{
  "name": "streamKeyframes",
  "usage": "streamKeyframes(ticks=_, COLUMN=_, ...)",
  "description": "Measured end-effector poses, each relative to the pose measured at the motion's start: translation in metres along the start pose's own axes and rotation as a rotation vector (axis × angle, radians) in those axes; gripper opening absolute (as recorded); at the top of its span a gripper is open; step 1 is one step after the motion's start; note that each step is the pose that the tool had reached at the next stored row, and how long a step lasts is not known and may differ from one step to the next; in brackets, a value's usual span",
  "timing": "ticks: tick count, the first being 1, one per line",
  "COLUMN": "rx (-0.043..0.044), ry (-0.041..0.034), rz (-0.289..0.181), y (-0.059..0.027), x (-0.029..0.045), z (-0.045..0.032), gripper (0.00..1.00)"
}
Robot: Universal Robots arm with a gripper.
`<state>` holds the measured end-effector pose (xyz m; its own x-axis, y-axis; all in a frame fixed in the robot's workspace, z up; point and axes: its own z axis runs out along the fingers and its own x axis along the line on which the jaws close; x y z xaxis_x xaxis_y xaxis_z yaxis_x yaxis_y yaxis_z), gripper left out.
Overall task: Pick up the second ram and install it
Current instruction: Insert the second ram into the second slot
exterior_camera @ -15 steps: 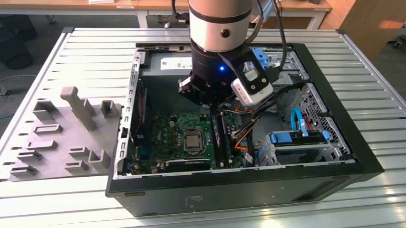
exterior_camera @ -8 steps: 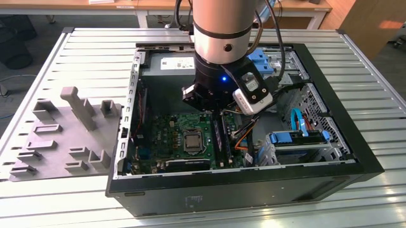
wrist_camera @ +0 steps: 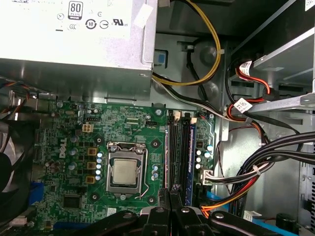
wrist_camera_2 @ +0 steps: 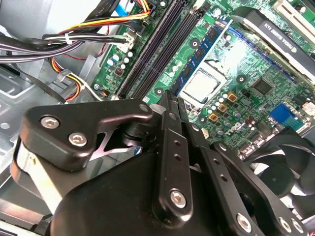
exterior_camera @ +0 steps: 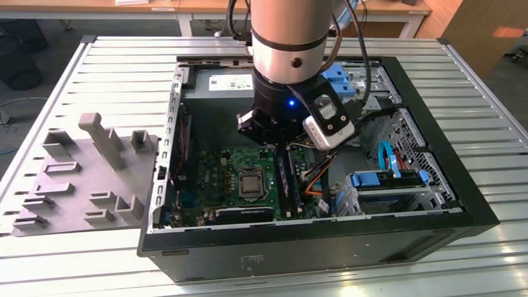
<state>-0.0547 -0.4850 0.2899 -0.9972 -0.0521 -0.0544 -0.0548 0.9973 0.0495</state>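
Closest in both wrist views, the black gripper point(wrist_camera_2: 171, 100), fingers point(wrist_camera_2: 168, 147) pressed together with no gap to be seen, tips down at the near end of the visible run of the second ram point(wrist_camera_2: 204, 55) point(wrist_camera: 192, 157). Cannot tell between nipping the stick's upper edge and merely bearing on it. Blue and slim, with dark chips, stretching away from the fingertips along the black memory slots point(wrist_camera: 178, 147), parallel to the long side of the CPU socket point(wrist_camera: 125, 172) and on that socket's cable side; in the first wrist view lined up over the slot farthest from the socket, far end level with the pale latches point(wrist_camera: 192, 119) there. Judged from this: picking up done with, installing in hand, either lowering into that outer slot or seating in it. Calls for a straight push down, level end to end, contacts kept in line with the slot, and no sideways drift toward the bundled black, red and yellow cables point(wrist_camera: 256, 167) lying farther out from the socket. Beyond the socket's far end, the grey power supply point(wrist_camera: 74, 39). Farther still, in the exterior view, the open black case point(exterior_camera: 313, 238) around the socket, resting on the slatted tabletop point(exterior_camera: 462, 74), with a grey moulded holder point(exterior_camera: 83, 185) outside the case on the socket's side away from the slots.
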Motion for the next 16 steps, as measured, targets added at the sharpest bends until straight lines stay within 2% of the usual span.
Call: streamKeyframes(ticks=16, rx=0.001, ry=-0.0011, rz=0.021, y=-0.0002, x=-0.0018, z=0.0028, gripper=0.12)
